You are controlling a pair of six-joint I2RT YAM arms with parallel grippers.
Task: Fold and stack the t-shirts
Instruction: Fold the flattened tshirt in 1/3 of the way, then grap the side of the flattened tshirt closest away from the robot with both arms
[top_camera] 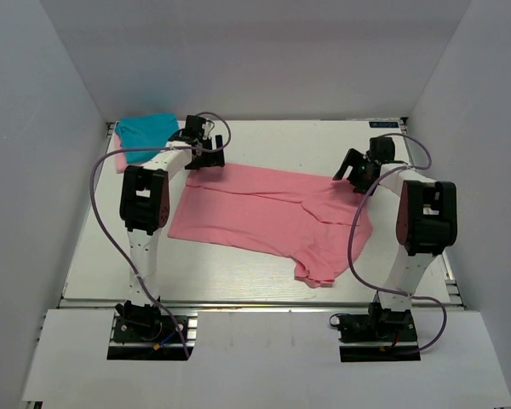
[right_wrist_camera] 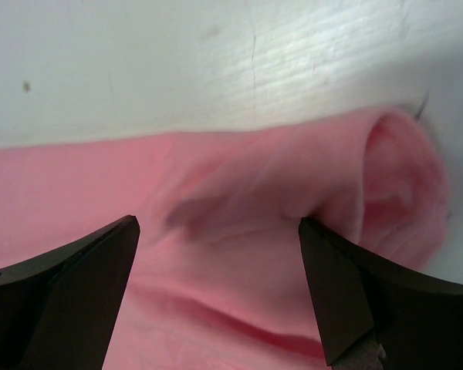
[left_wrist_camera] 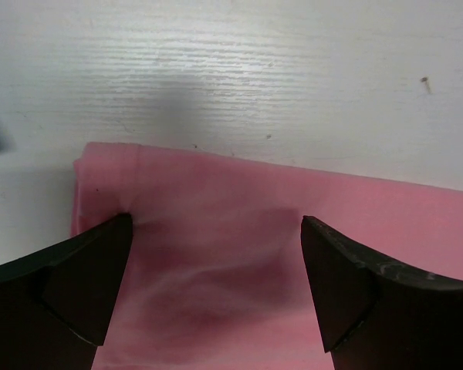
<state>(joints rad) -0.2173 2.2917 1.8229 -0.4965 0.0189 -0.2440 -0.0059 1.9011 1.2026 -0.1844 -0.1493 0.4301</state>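
Observation:
The salmon-pink t-shirt (top_camera: 268,217) lies spread across the middle of the table, with one sleeve trailing toward the front edge. My left gripper (top_camera: 206,158) is open at the shirt's far left corner; in the left wrist view (left_wrist_camera: 216,223) its fingertips rest on the pink cloth (left_wrist_camera: 216,185) with nothing between them. My right gripper (top_camera: 351,177) is open at the shirt's far right corner; in the right wrist view (right_wrist_camera: 218,223) its fingertips straddle bunched pink cloth (right_wrist_camera: 239,193). The teal-blue t-shirt (top_camera: 146,132) lies folded at the back left. A strip of pink cloth (top_camera: 119,160) shows at its left edge.
White walls enclose the table at the left, back and right. The table's front edge (top_camera: 255,300) runs just ahead of the arm bases. Purple cables (top_camera: 102,204) loop beside each arm. A rolled fold of cloth (right_wrist_camera: 401,185) sits right of my right gripper.

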